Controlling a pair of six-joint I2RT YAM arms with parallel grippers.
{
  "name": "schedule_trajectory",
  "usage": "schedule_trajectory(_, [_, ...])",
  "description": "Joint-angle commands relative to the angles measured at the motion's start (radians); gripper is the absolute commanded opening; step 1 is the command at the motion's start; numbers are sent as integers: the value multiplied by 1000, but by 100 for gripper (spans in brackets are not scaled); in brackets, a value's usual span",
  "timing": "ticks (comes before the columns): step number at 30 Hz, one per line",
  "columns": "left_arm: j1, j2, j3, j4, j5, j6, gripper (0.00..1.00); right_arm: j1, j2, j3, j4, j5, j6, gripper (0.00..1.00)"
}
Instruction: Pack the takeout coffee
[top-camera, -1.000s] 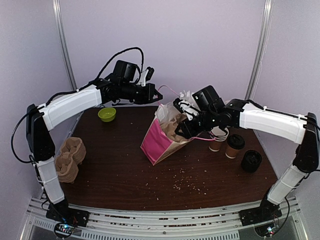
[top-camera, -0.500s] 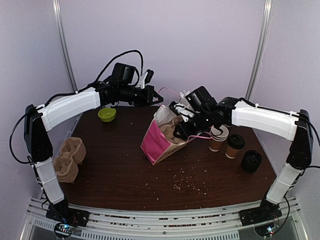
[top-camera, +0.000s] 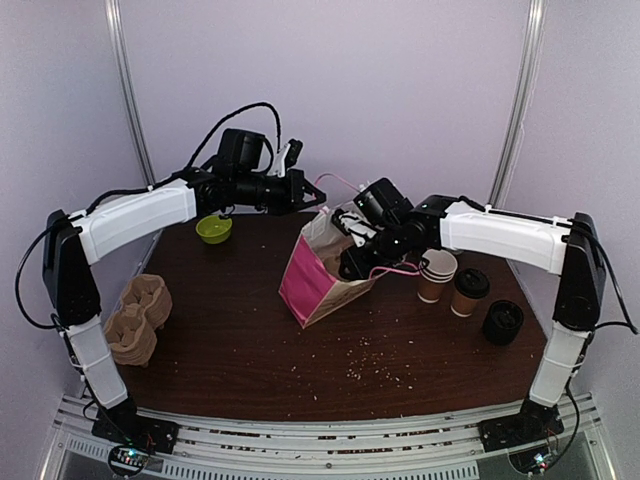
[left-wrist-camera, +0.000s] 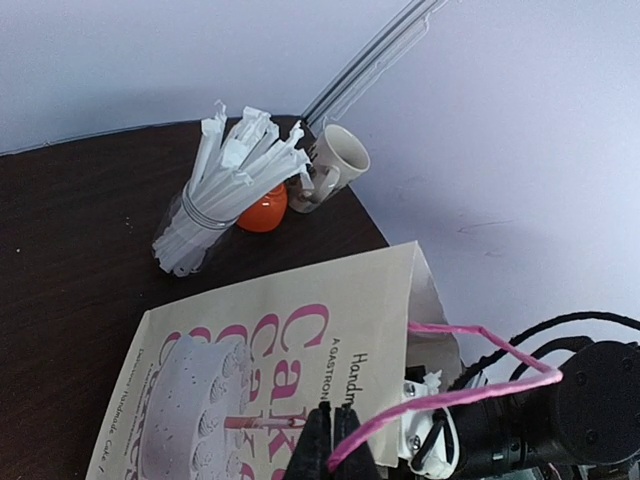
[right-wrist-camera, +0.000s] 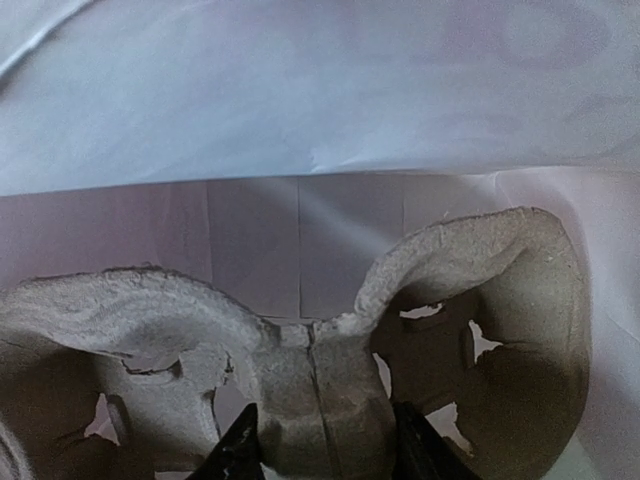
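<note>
One crumbed table (top-camera: 230, 330) bears the bag (top-camera: 315, 285); left pincer (left-wrist-camera: 333, 425) pinches its pink handle (left-wrist-camera: 500, 356), right pincer (right-wrist-camera: 322, 430) clasps a pulp carrier (right-wrist-camera: 450, 270).

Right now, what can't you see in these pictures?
Bottom of the bag: right wrist view, the cup tray covers it.
Inside the lidded cup: top view, its lid hides it.
Most of the left gripper: left wrist view, the bottom edge cuts it off.

The paper bag (top-camera: 305, 285) is tan with a pink side, pink lettering and a white cake print. The cup carrier (right-wrist-camera: 300, 360) is greyish tan, the takeout coffee cup (top-camera: 467, 293) brown with a black lid.
</note>
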Motion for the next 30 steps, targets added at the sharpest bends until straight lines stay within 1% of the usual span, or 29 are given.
schedule_trajectory(1, [0,-25,-11,56,46,-23,0,6,46,49,18,18,63,42])
schedule_trajectory(6, [1,-25,-17,56,50,-20,0,6,87,74,8,8,91,43])
schedule_trajectory(7, [1,-25,-16,54,54,-15,7,6,94,82,0,7,91,43])
schedule_trajectory(8, [1,-25,-16,52,58,-10,18,6,99,90,-8,7,92,43])
schedule_trajectory(11, [1,-34,-11,35,60,12,47,6,109,113,-34,13,90,43])
schedule_trajectory(14, [1,-52,-9,9,51,46,66,4,133,146,-75,8,88,43])
schedule_trajectory(18, [1,-105,-26,-48,2,121,83,5,161,197,-138,6,90,43])
schedule_trajectory(20, [3,-150,-61,-53,-39,144,96,5,178,228,-177,2,87,43])
schedule_trajectory(21, [3,-174,-80,-52,-56,153,98,5,187,243,-195,-1,85,43])
schedule_trajectory(27, [3,-272,-138,-73,-141,205,98,4,252,328,-278,-5,83,44])
schedule_trajectory(29, [3,-313,-177,-76,-212,227,98,5,271,360,-306,-3,85,44])
schedule_trajectory(30, [2,-336,-226,-66,-272,237,98,4,278,375,-317,0,85,44])
